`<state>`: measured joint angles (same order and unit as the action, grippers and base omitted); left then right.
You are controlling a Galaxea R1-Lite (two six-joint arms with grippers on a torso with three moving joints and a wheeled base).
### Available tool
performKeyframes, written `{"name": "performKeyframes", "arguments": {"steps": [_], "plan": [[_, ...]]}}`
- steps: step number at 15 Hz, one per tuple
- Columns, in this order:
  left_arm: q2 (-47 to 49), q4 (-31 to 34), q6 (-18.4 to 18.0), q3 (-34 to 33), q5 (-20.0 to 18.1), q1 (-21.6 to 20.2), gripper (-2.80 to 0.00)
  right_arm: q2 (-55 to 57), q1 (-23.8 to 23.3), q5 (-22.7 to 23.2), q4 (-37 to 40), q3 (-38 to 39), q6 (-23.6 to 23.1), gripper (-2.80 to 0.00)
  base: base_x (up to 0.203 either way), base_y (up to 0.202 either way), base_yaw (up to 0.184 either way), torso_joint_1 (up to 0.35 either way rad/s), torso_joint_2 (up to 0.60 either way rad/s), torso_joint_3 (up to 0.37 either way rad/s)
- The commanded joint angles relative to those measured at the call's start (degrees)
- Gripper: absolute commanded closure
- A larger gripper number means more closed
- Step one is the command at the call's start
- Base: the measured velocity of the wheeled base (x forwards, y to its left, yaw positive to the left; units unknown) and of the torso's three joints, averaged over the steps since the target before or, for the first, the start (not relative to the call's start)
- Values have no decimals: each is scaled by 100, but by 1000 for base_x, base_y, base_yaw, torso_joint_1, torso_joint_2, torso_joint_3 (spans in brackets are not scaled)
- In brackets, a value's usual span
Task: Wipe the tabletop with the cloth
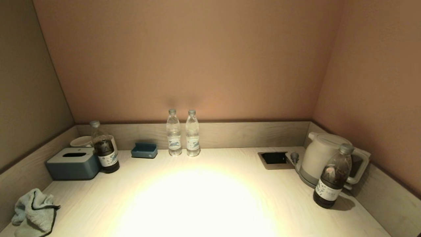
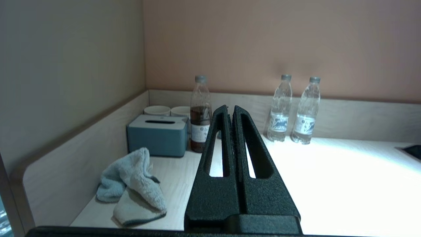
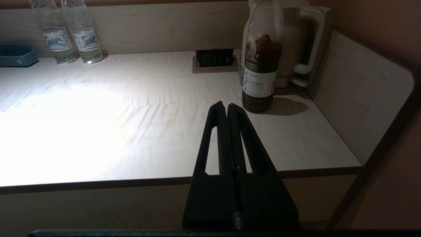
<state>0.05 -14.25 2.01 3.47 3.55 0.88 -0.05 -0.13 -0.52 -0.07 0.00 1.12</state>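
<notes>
A crumpled light blue-grey cloth (image 1: 34,212) lies at the near left corner of the pale wooden tabletop (image 1: 210,197); it also shows in the left wrist view (image 2: 131,187). My left gripper (image 2: 230,110) is shut and empty, held above the table's near edge, to the right of the cloth and apart from it. My right gripper (image 3: 226,106) is shut and empty, held over the near right edge of the tabletop (image 3: 131,131), short of a dark bottle (image 3: 261,59). Neither gripper shows in the head view.
A blue tissue box (image 1: 74,163), white cups (image 1: 80,141), a dark bottle (image 1: 104,148) and a small blue tray (image 1: 144,150) stand at back left. Two water bottles (image 1: 182,133) stand at the back middle. A socket recess (image 1: 274,158), kettle (image 1: 324,158) and dark bottle (image 1: 333,177) stand at right. Low walls border three sides.
</notes>
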Motion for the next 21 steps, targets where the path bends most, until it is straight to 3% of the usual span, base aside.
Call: {"name": "performKeyframes", "arguments": {"steps": [1,11,21], "plan": [[-5,-16,10,-92,6,0,0,5,-2,0,-1,0,2,0,0,0,0,0,0,0],[-5,-254,150,-347,-3,0,0,5,-4,0,-1,0,2,0,0,0,0,0,0,0],[-5,783,291,-347,-21,0,0,5,-2,0,-1,0,2,0,0,0,0,0,0,0]]}}
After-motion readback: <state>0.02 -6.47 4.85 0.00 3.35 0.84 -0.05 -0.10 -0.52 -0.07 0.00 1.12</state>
